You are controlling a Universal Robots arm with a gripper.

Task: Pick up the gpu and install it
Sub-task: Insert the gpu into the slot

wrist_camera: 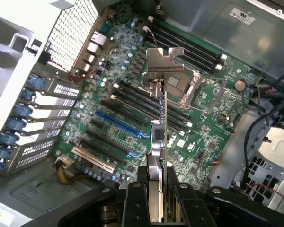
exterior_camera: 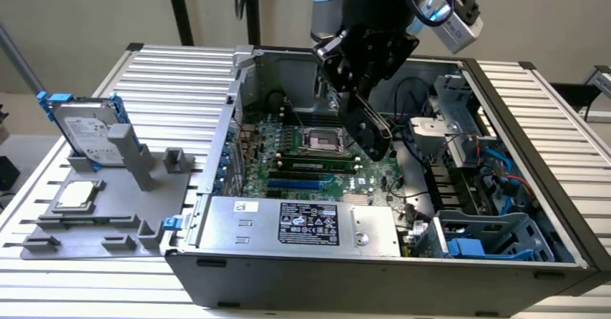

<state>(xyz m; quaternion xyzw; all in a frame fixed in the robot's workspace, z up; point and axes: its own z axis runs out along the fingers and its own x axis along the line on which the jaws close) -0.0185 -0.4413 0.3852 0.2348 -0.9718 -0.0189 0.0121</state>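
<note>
My gripper [exterior_camera: 355, 83] hangs over the open computer case [exterior_camera: 516, 111], shut on the gpu [exterior_camera: 365, 129], a thin flat card mostly hidden by my fingers in the exterior view. The card hangs tilted above the green motherboard [exterior_camera: 315, 169], over the CPU socket area. In the wrist view the gpu [wrist_camera: 163, 137] is seen edge-on between my fingers [wrist_camera: 135, 203], its silver metal end bracket [wrist_camera: 162, 59] pointing away. The blue expansion slot [wrist_camera: 116, 125] and black slots lie on the motherboard [wrist_camera: 203, 137] below and beside the card, apart from it.
A grey fixture [exterior_camera: 96, 212] on the slatted table at the exterior view's left holds a silver hard drive with blue rails [exterior_camera: 86, 129] and a small square CPU chip [exterior_camera: 76, 196]. The power supply [exterior_camera: 296, 226], drive cage [exterior_camera: 496, 237] and cables [exterior_camera: 477, 162] crowd the case.
</note>
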